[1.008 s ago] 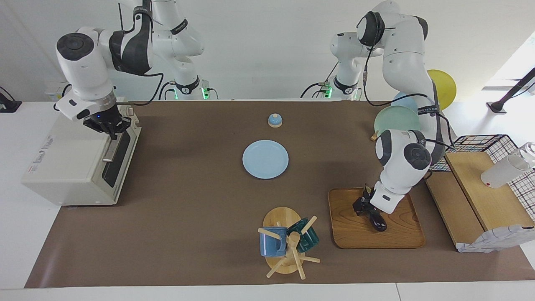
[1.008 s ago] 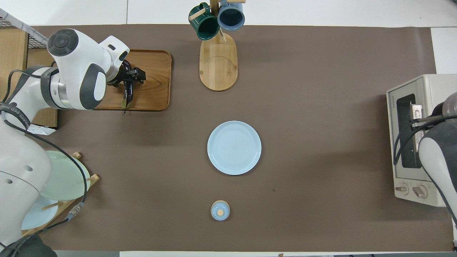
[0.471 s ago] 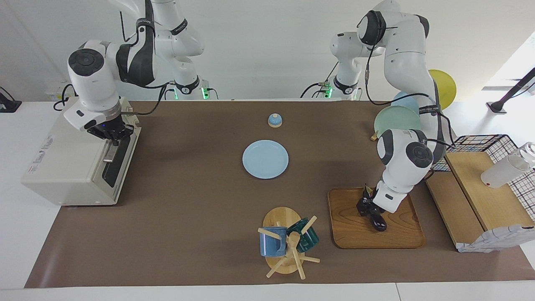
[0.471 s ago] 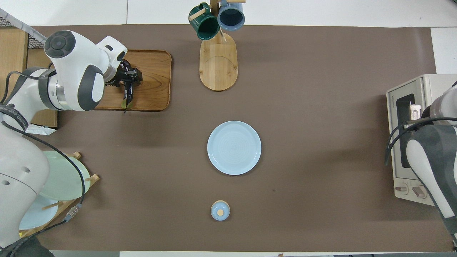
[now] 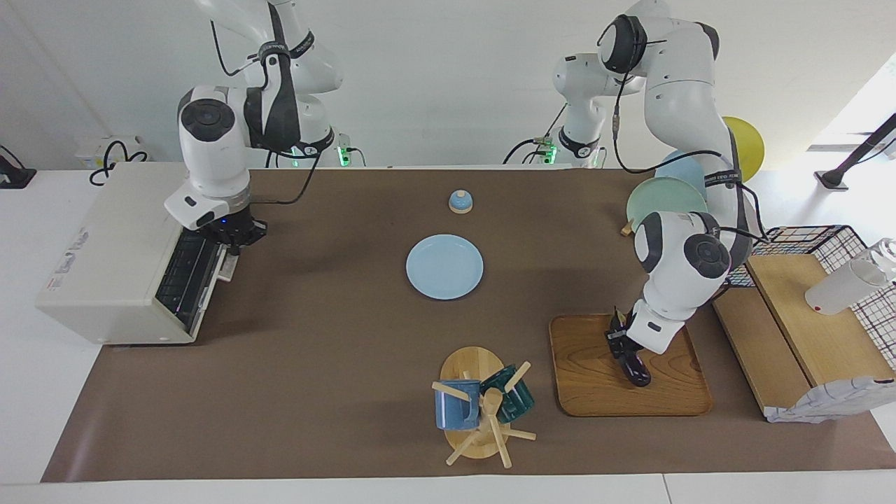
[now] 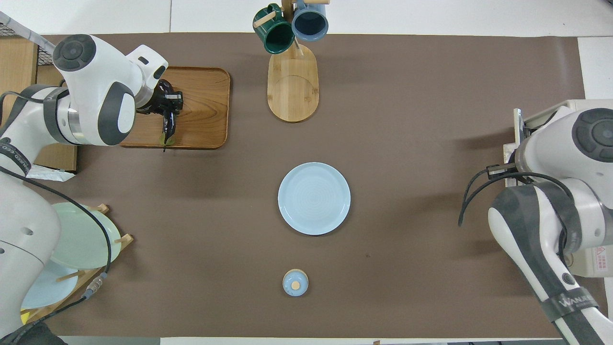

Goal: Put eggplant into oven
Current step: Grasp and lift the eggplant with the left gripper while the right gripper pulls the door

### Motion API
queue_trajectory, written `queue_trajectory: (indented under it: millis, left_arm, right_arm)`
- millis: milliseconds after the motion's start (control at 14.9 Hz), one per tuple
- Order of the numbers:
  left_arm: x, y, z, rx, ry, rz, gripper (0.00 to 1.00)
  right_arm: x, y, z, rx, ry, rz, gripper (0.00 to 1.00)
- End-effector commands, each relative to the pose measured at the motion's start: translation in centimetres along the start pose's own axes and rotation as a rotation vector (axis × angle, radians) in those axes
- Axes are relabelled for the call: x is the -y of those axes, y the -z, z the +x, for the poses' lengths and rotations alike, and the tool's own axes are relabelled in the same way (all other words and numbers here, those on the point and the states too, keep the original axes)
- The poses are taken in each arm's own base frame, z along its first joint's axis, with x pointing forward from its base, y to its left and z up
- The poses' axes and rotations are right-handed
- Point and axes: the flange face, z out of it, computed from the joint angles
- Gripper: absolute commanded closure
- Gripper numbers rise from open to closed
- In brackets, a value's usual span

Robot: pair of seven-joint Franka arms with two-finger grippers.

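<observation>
Brown table mat, wooden tray (image 5: 595, 381), eggplant (image 5: 633, 369) on it clamped between left gripper's (image 5: 619, 342) closed jaws.

A plain white wall (image 5: 448, 77) rises past the brown-covered table (image 5: 336, 350).

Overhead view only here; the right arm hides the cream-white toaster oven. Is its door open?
Observer: Yes, the cream-white toaster oven stands open, its wire rack showing.
Operator: Right pincer?
Observer: The right pincer sits low, right in front of the open oven.
Operator: Eggplant lifted?
Observer: The left pincer is shut on the glossy dark purple eggplant; its free end looks to touch the wooden tray.
</observation>
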Motion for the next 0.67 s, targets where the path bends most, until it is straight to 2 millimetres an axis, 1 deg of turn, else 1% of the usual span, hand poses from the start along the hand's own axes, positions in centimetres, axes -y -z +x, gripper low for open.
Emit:
queue_trajectory:
  millis: [0, 67, 134, 202, 269, 336, 403, 471, 538, 605]
  left_arm:
    - [-0.9, 3.7, 0.4, 0.031, 0.033, -0.04, 1.0]
    - [-1.7, 5.1, 0.2, 0.049, 0.028, -0.046, 1.0]
    - [-2.9, 7.4, -0.4, 0.058, 0.034, -0.049, 1.0]
    - [-4.1, 9.8, -1.3, 0.051, 0.081, -0.067, 1.0]
    - [-5.4, 11.6, -2.4, 0.058, 0.12, -0.092, 1.0]
    - [-6.8, 12.6, -3.5, 0.089, 0.134, -0.115, 1.0]
    - [-9.4, 13.6, -4.9, 0.106, 0.131, -0.131, 1.0]
    - [-11.8, 13.7, -6.2, 0.114, 0.145, -0.13, 1.0]
    - [-14.3, 13.8, -7.7, 0.119, 0.157, -0.126, 1.0]
    - [-17.0, 13.3, -9.4, 0.125, 0.152, -0.122, 1.0]
  right_arm:
    - [-0.9, -4.7, 0.8, -0.059, -0.031, 0.038, 1.0]
    - [0.2, -5.0, 0.7, -0.065, -0.024, 0.053, 1.0]
    - [1.1, -5.7, 0.7, -0.065, -0.027, 0.074, 1.0]
    - [1.3, -6.6, 0.9, -0.059, -0.042, 0.093, 1.0]
    - [1.6, -7.3, 1.0, -0.052, -0.059, 0.117, 1.0]
    - [1.7, -7.5, 1.0, -0.046, -0.07, 0.129, 1.0]
    - [1.8, -8.1, 1.0, -0.034, -0.08, 0.143, 1.0]
    - [2.1, -8.8, 1.1, -0.022, -0.096, 0.162, 1.0]
    - [2.4, -9.0, 1.1, -0.017, -0.104, 0.174, 1.0]
    - [2.4, -9.4, 1.1, -0.009, -0.106, 0.177, 1.0]
